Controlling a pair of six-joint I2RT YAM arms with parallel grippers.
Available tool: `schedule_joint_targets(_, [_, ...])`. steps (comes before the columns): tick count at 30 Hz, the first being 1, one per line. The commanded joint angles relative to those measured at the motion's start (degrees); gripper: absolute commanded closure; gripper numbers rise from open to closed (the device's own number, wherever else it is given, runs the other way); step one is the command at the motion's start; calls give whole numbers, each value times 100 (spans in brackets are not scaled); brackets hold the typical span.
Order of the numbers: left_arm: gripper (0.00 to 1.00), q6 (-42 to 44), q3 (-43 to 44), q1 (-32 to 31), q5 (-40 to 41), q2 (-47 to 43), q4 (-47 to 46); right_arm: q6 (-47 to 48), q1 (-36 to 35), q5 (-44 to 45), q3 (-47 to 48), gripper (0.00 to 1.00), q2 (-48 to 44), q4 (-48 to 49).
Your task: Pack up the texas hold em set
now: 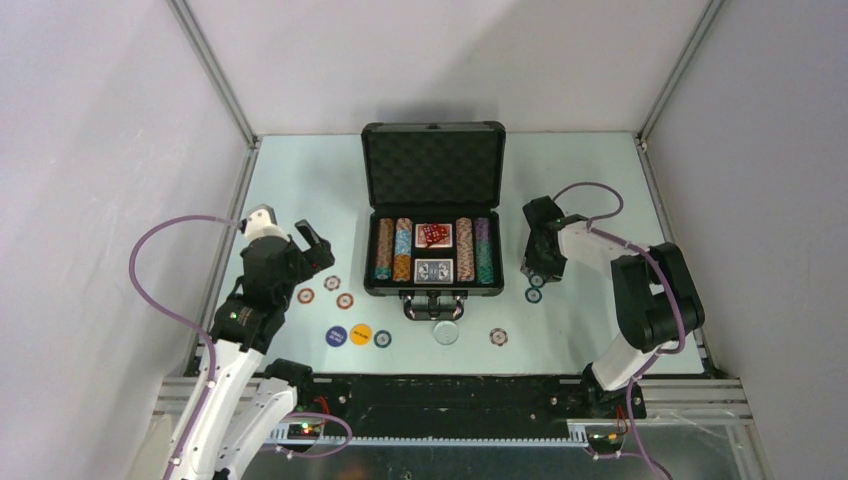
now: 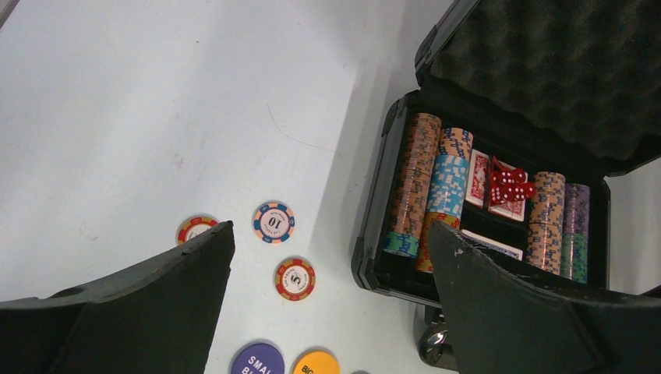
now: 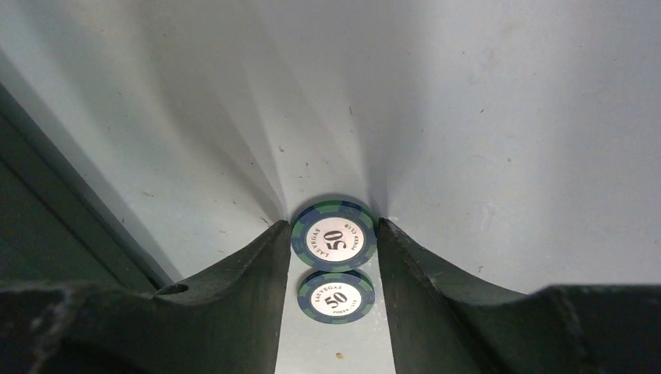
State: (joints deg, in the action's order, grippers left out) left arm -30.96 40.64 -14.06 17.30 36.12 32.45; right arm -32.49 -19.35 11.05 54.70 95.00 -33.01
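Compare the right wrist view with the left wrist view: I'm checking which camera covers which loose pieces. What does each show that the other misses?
Only the right wrist: two blue-green chips, the farther 50 chip pinched between the right gripper fingertips, the nearer 50 chip lying loose between the fingers.
Only the left wrist: the inside of the open case with chip stacks and red dice, three loose chips and two round buttons, framed by the wide-open left gripper.
Both: the pale table and part of the case.
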Motion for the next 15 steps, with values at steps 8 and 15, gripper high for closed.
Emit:
schedule_joint_targets(8, [2, 122, 215, 52, -68, 11, -84, 61, -167, -257, 14, 51, 393, -280])
schedule_joint_targets(15, [2, 123, 197, 52, -56, -17, -89, 59, -174, -153, 15, 58, 248, -241])
